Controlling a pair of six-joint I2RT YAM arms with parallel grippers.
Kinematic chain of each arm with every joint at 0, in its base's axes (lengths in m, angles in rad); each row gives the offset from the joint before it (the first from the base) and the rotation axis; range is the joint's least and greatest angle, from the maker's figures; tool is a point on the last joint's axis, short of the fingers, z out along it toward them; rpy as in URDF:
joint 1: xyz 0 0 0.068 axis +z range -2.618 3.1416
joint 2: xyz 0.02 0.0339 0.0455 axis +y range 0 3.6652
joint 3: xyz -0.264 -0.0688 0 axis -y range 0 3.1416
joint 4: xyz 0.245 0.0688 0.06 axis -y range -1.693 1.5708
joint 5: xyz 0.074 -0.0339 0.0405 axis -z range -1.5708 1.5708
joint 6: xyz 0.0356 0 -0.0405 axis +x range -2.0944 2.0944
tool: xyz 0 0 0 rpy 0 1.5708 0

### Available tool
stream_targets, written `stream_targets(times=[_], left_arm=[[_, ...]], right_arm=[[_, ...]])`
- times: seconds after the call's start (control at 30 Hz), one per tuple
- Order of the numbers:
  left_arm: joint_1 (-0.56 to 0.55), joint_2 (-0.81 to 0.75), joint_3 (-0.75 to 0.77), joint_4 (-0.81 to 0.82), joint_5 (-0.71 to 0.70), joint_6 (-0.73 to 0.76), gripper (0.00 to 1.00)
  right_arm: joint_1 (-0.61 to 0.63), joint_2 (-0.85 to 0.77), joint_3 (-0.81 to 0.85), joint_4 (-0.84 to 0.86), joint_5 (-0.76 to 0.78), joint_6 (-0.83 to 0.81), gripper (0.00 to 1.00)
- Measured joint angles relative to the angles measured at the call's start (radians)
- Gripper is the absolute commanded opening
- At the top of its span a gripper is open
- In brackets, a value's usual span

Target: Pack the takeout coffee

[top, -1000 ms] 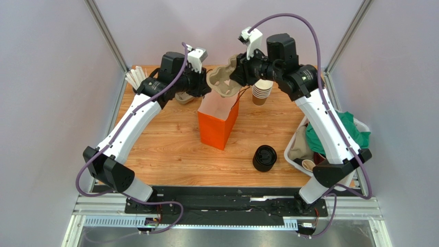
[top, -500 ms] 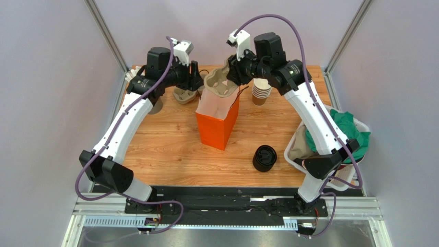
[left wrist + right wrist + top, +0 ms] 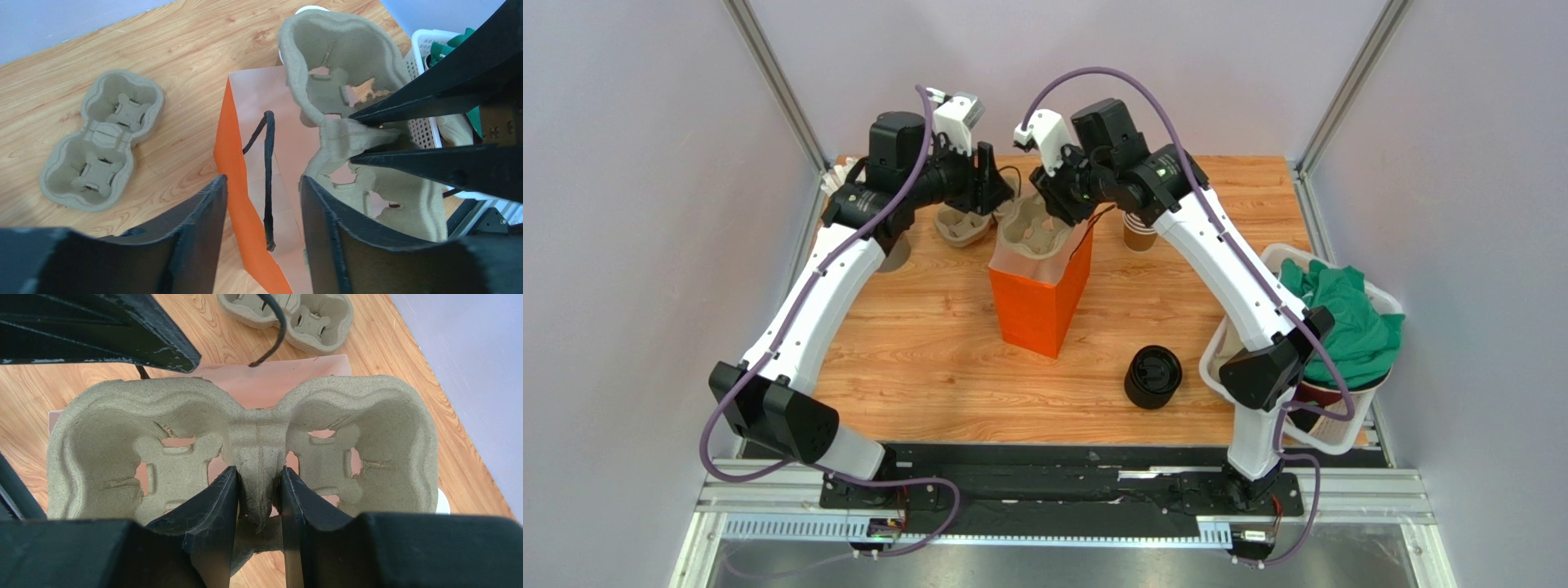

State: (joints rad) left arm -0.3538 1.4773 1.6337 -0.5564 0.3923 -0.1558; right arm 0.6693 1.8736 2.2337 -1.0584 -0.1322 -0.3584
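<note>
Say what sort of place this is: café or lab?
Probably a lab robot cell staged for takeout packing: metal frame posts around a wooden table, orange paper bag, pulp cup carrier, stacked cups.

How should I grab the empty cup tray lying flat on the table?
The cup tray lies flat with its wells facing up. Come straight down from above and pinch the narrow raised bridge between its two wells, which is its thinnest part.
</note>
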Motion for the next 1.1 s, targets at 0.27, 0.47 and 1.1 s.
stream_targets(times=[0.27, 0.47, 1.1], left_arm=[[0.000, 0.000, -0.010, 0.011, -0.007, -0.003, 0.47], [0.000, 0.000, -0.016, 0.018, -0.026, -0.005, 0.41], [0.000, 0.000, -0.032, 0.022, -0.084, -0.019, 0.27]], right_arm=[[0.037, 0.009, -0.018, 0.010, 0.073, -0.066, 0.32], [0.072, 0.000, -0.116, 0.032, 0.132, -0.104, 0.32], [0.095, 0.000, -0.160, 0.061, 0.124, -0.109, 0.31]])
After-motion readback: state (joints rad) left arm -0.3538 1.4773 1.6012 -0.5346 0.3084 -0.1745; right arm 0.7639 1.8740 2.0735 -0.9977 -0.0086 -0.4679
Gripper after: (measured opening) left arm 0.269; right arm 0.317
